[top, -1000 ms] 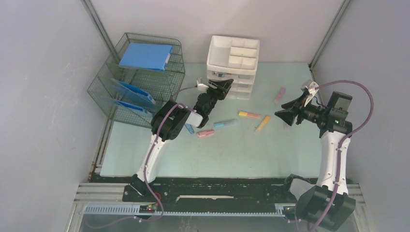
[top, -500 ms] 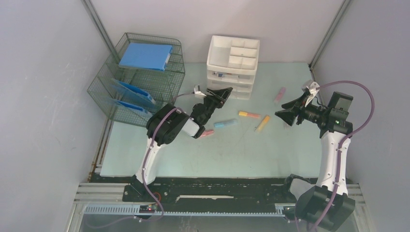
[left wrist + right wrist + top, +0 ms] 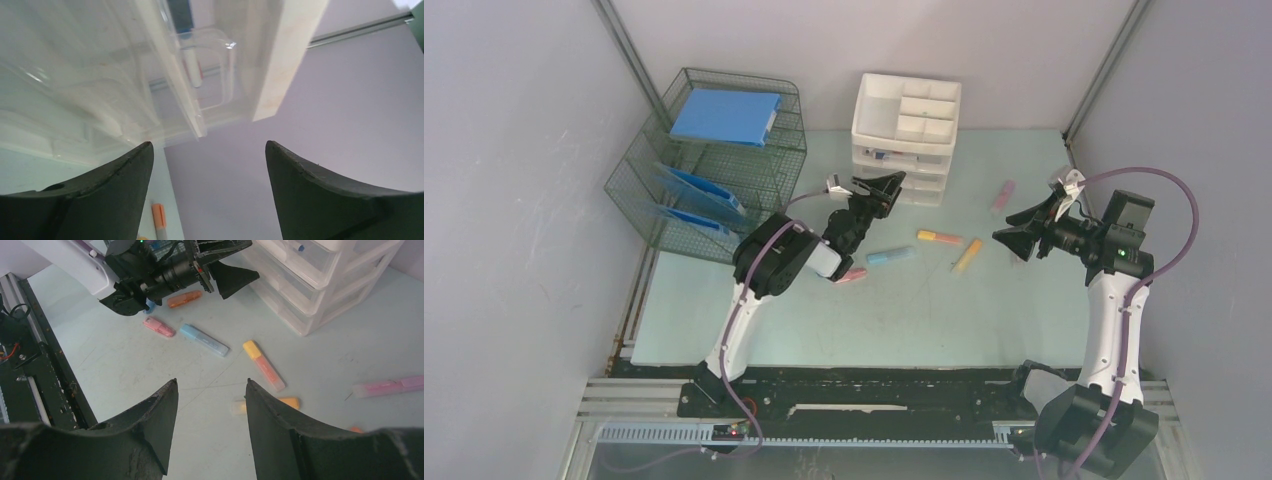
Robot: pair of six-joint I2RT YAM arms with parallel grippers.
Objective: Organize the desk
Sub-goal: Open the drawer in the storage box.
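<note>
The desk point(image 3: 924, 310) is a pale mint-green tabletop with highlighters strewn across its middle: a pink one point(image 3: 852, 275), a blue one point(image 3: 891, 256), an orange-yellow one point(image 3: 939, 238), a yellow one point(image 3: 967, 256) and a pink one point(image 3: 1002, 195). My left gripper point(image 3: 879, 186) hovers just in front of the white drawer unit point(image 3: 906, 135), open and empty; in the left wrist view the left gripper point(image 3: 208, 145) faces the clear drawer fronts point(image 3: 200, 75). My right gripper point(image 3: 1014, 236) hangs open above the desk's right side; in its own view the right gripper point(image 3: 211, 381) holds nothing.
A wire mesh rack point(image 3: 709, 160) with a blue folder point(image 3: 724, 115) on top stands at the back left. An orange highlighter point(image 3: 184, 298) lies under the left arm point(image 3: 165, 270). A pinkish-purple one point(image 3: 390, 386) lies by the drawer unit point(image 3: 320, 280). Grey walls enclose the desk.
The left gripper's jaws have spread wider, and its wrist has shifted slightly in front of the drawers. The right arm has not moved.
</note>
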